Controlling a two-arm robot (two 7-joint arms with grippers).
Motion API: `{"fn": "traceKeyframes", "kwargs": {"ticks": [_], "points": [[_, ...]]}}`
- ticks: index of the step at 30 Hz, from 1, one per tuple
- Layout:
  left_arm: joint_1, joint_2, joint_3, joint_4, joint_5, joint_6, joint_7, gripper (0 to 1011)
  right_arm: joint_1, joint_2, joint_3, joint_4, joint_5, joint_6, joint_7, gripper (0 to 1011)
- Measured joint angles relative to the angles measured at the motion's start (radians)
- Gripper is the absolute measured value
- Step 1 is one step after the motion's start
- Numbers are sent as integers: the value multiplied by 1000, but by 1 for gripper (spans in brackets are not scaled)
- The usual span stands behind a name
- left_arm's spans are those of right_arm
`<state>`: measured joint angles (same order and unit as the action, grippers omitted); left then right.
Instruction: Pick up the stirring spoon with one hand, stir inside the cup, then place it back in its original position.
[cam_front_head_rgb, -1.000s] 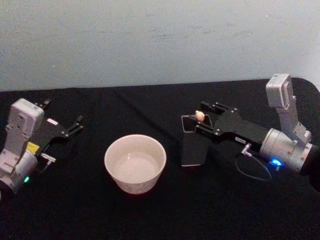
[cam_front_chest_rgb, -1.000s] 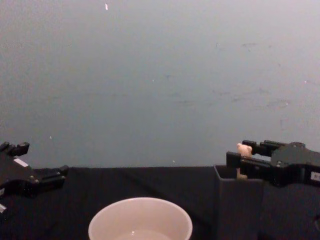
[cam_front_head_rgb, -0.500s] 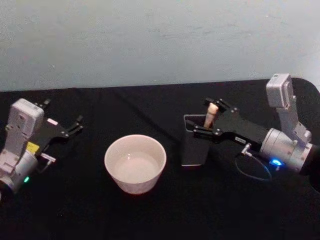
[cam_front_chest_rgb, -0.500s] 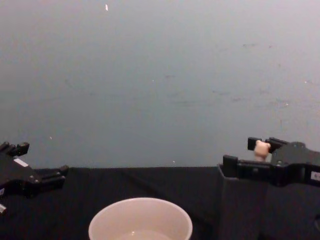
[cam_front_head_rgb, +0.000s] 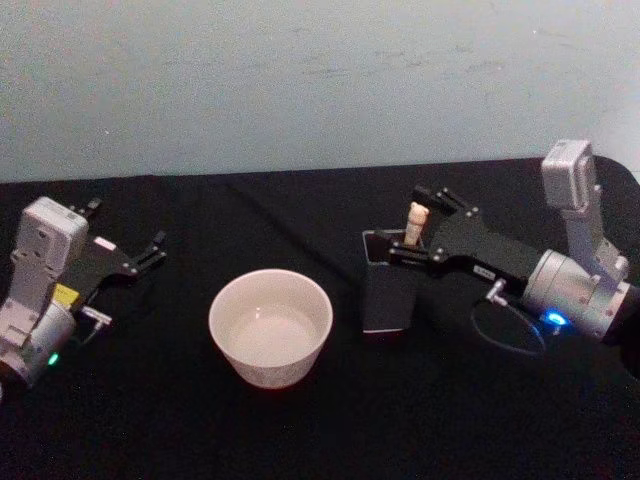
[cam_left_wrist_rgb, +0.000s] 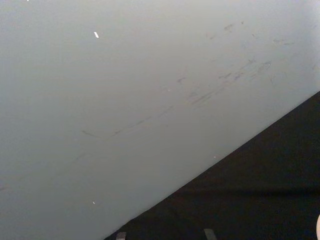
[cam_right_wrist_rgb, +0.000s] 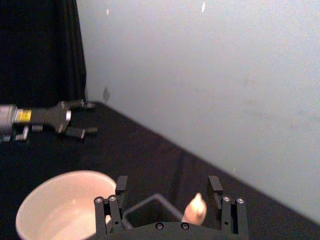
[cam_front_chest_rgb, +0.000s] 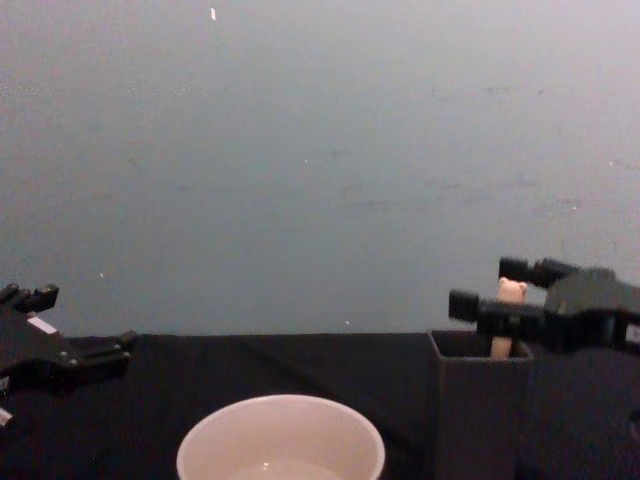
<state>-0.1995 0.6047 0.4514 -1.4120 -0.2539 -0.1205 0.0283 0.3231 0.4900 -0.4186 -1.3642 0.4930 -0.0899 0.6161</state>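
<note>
The cup (cam_front_head_rgb: 270, 327) sits nearest, low in the middle of the black table (cam_front_head_rgb: 300, 430). It is round, wide and cream-white, with its mouth facing up, so a spoon could dip in from above. Nothing touches it. Just to its right and a bit farther back stands the holder (cam_front_head_rgb: 384, 290), a tall dark grey square box that is narrower than the cup. Its job seems to be to keep the stirring spoon (cam_front_head_rgb: 415, 222) standing up, with the handle poking out of the top where a claw can reach it. The spoon's pale handle and tiny bear head stick up above the far right part of the holder's mouth, and its lower end is down inside the box. The right gripper (cam_front_head_rgb: 418, 225) reaches in from the right at the height of the holder's top. Its two fingers are spread apart, one on each side of the handle, and the handle leans close to one finger. It does not squeeze the spoon. It looks to have just let go of the handle, so the spoon is probably now set in the holder. Far off at the left edge of the table, the left gripper (cam_front_head_rgb: 150, 247) rests with its fingers apart, holding nothing.
</note>
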Motion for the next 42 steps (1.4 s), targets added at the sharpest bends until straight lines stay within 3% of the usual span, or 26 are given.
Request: {"fn": "traceKeyframes", "kwargs": {"ticks": [7,10,14,19,25,31,42], "points": [[0,0,0,0,0,0,0,1001,-27,-12,65,-57,16,-58,-64,1002],[0,0,0,0,0,0,0,1001,-46,-32,105,-75,-5,-87,-144,1002],[0,0,0,0,0,0,0,1001,-64,-74,148,-72,-67,-93,-297,1002],[0,0,0,0,0,0,0,1001,-73,-112,165,-37,-121,-58,-409,1002],[0,0,0,0,0,0,0,1001,-75,-137,159,14,-145,-4,-426,1002],[0,0,0,0,0,0,0,1001,-78,-148,144,49,-162,33,-400,1002],[0,0,0,0,0,0,0,1001,-73,-160,139,74,-184,53,-369,1002]]}}
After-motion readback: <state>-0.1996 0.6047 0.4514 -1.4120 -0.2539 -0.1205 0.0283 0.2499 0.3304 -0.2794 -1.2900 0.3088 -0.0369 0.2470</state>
